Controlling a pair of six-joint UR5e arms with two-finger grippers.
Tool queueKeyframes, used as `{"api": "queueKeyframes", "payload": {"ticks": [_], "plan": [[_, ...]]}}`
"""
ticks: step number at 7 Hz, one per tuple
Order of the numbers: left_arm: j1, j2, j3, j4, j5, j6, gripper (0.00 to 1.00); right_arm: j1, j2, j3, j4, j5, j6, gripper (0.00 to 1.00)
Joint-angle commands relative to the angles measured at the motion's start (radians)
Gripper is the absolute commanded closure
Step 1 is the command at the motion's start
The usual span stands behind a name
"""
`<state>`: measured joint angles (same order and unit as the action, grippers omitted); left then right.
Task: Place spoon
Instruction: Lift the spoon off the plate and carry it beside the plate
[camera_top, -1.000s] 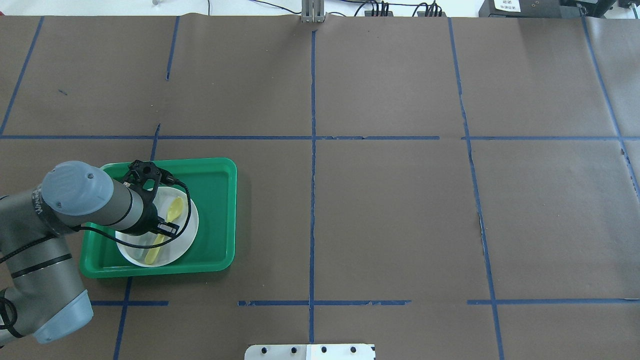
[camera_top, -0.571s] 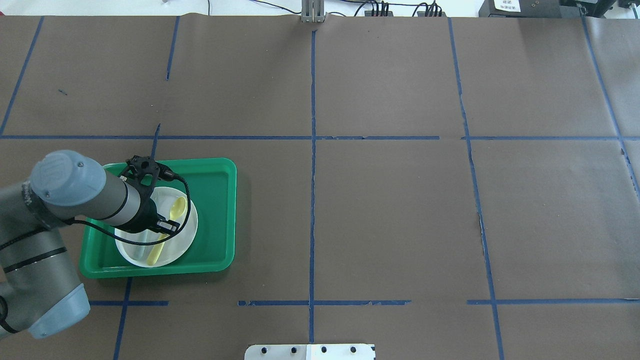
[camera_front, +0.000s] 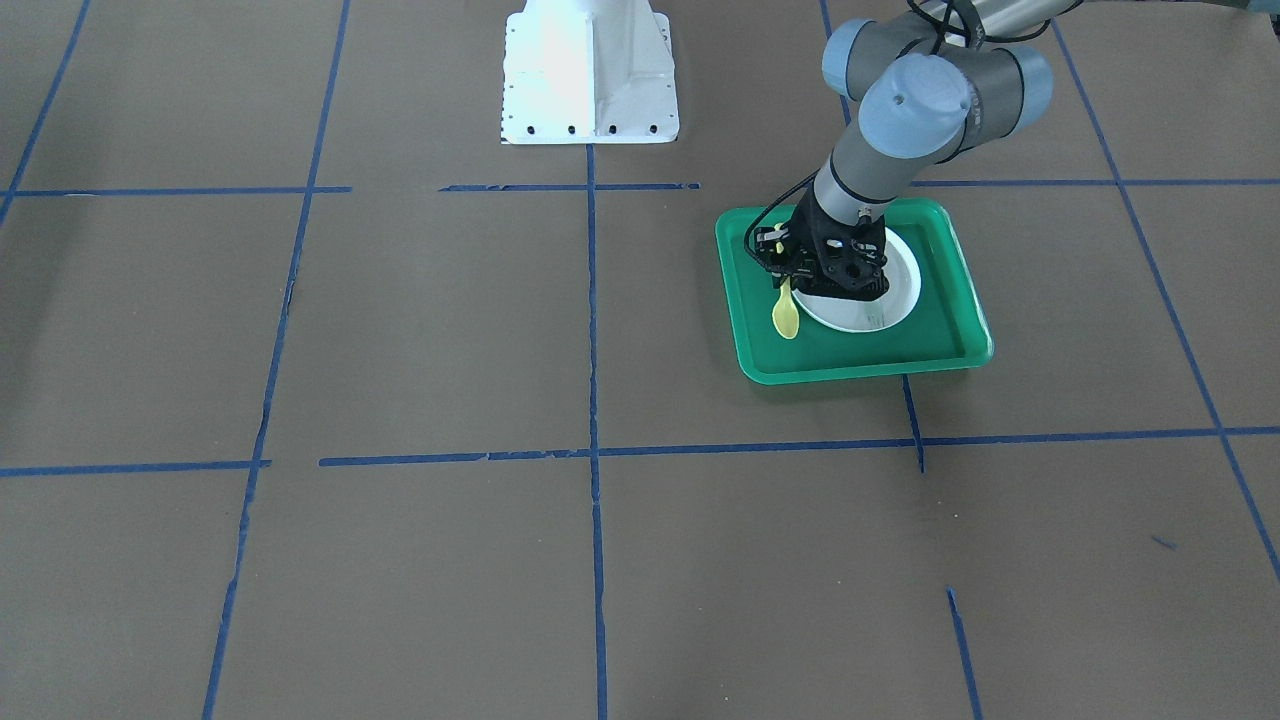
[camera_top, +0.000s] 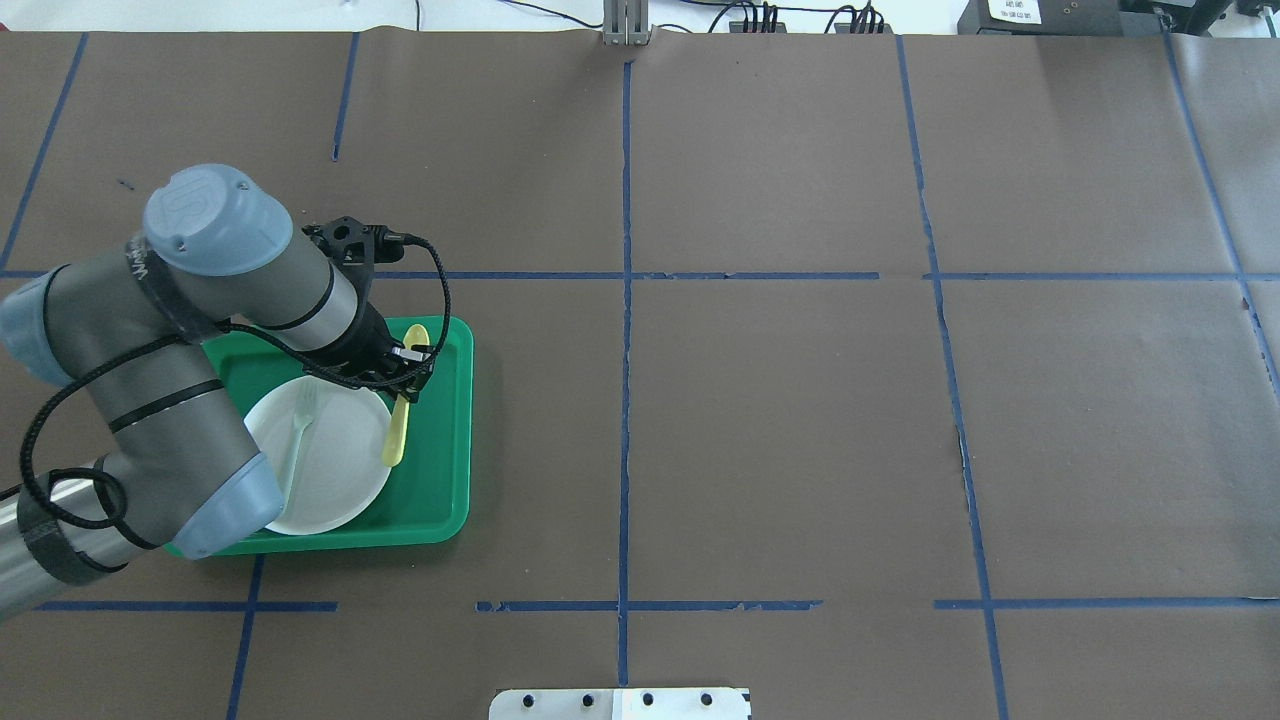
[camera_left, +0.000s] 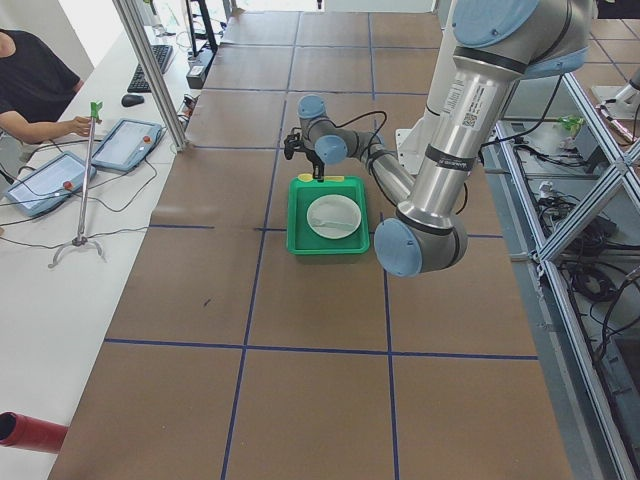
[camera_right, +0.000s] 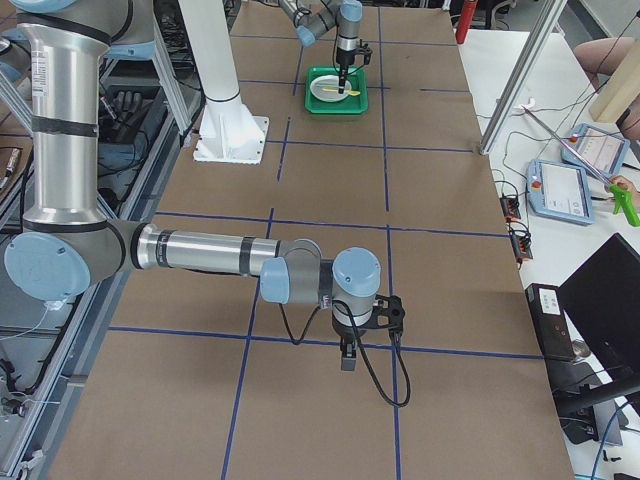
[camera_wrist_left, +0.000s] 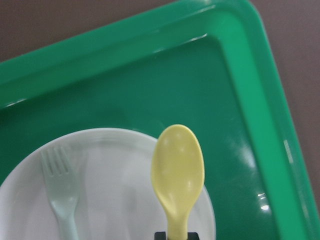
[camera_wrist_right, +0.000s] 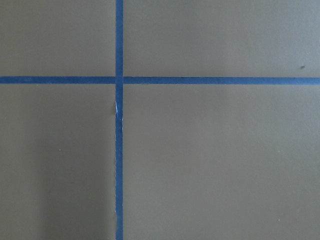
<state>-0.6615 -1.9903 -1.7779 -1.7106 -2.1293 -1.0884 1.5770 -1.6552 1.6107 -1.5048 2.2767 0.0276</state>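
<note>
My left gripper (camera_top: 408, 372) is shut on the handle of the small yellow spoon (camera_top: 397, 435) and holds it above the green tray (camera_top: 445, 430), over the right edge of the white plate (camera_top: 330, 475). The spoon's bowl points away from the robot. In the front-facing view the spoon (camera_front: 786, 318) hangs below the gripper (camera_front: 784, 275), beside the plate (camera_front: 880, 300). The left wrist view shows the spoon's bowl (camera_wrist_left: 178, 167) over the plate's rim (camera_wrist_left: 120, 175). My right gripper (camera_right: 346, 357) shows only in the exterior right view, over bare table; I cannot tell whether it is open or shut.
A pale grey-green fork (camera_top: 299, 420) lies on the plate, also in the left wrist view (camera_wrist_left: 61, 187). The tray's raised rim (camera_wrist_left: 250, 85) runs round the plate. The robot's white base (camera_front: 588, 70) stands at the near edge. Blue tape lines cross the brown table.
My left arm has risen and swung away from the robot and to the right, carrying the spoon up off the plate's middle to its right edge. The fork on the plate is now uncovered.
</note>
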Motion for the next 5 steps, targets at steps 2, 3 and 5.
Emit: {"api": "queueKeyframes", "payload": {"ticks": [2, 3, 5], "plan": [[0.052, -0.022, 0.072, -0.029, 0.081, -0.070, 1.00, 0.000, 0.000, 0.000, 0.000, 0.000, 0.000, 0.00], [0.057, -0.022, 0.080, -0.029, 0.081, -0.080, 1.00, 0.000, 0.000, 0.000, 0.000, 0.001, 0.000, 0.00], [0.060, -0.021, 0.086, -0.030, 0.081, -0.081, 0.89, 0.000, 0.000, 0.000, 0.000, 0.000, 0.000, 0.00]]}}
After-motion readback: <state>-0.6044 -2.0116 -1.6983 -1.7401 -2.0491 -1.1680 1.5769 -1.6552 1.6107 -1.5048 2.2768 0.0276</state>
